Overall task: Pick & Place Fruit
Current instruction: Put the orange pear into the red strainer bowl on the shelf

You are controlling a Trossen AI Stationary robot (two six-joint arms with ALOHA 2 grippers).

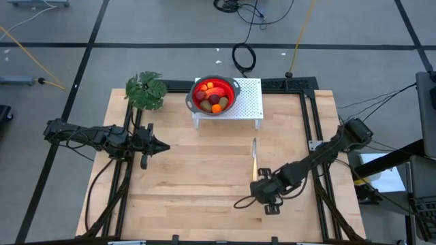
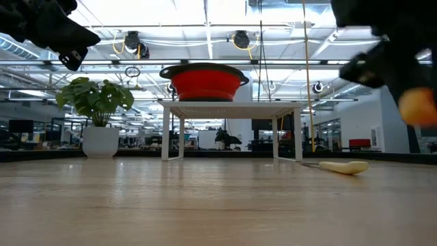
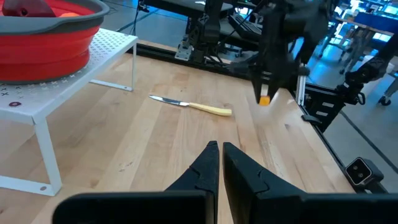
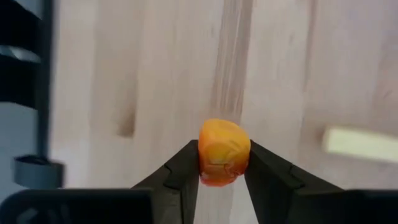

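Note:
My right gripper [image 1: 262, 182] hangs over the table's near right part, shut on a small orange fruit [image 4: 224, 152], which also shows as an orange dot [image 3: 265, 99] below the dark fingers. A red bowl [image 1: 216, 95] holding several fruits [image 1: 212, 96] stands on a white perforated stand [image 1: 248, 102] at the far middle. My left gripper [image 1: 163, 145] waits shut above the table's left part, pointing toward the right. My right gripper pinches the orange fruit by its two opposite sides [image 4: 205, 155] between its two fingers [image 4: 264, 168]. The fingers slant steeply down from above. The fruit is lifted clear of the table [image 2: 416, 106].
A slim knife with a pale yellow handle [image 1: 254, 162] lies on the wood just beyond my right gripper. A leafy green plant [image 1: 145, 90] in a white pot stands at the far left. Bare wood lies between the arms and along the near edge.

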